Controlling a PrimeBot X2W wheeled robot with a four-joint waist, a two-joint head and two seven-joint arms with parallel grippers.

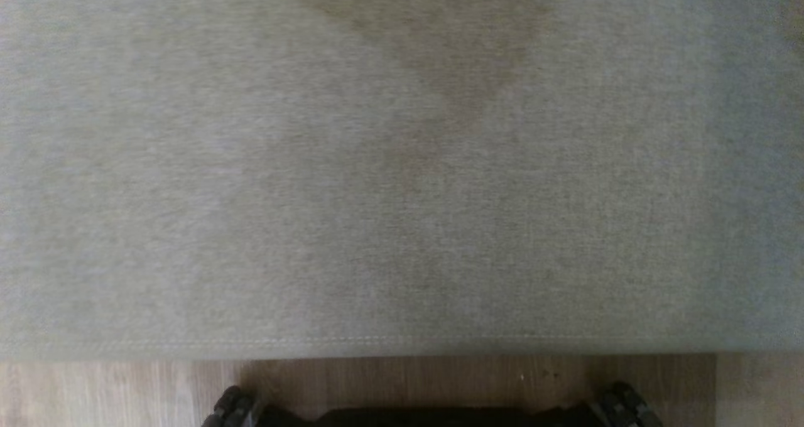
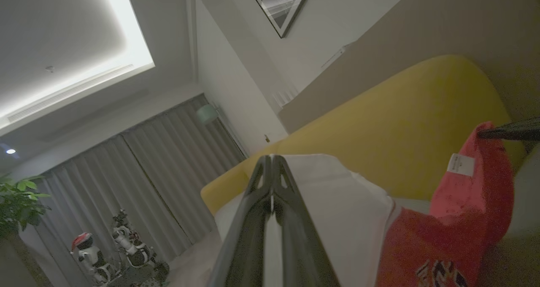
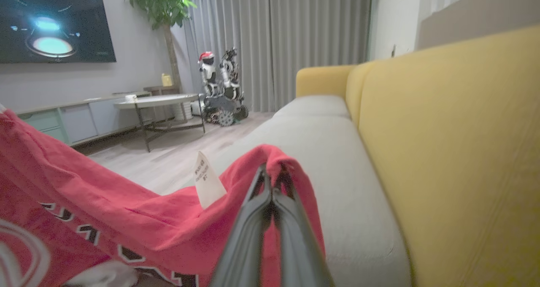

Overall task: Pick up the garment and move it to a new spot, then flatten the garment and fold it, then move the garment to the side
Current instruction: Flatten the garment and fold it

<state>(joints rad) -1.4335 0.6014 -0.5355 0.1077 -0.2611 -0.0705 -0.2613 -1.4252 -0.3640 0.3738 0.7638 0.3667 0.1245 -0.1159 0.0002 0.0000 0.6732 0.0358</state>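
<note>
The garment (image 3: 105, 219) is red with black-and-white lettering and a white part; its tag (image 3: 209, 181) is white. The sofa (image 3: 455, 152) has a yellow back and grey seat. The curtains (image 3: 274, 38) are grey, the floor (image 1: 125, 389) pale wood-grain.

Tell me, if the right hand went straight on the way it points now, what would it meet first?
The red garment pinched in the right hand, wrapped over its tips. Beyond that, probably the grey sofa seat, though depth is unclear.
</note>
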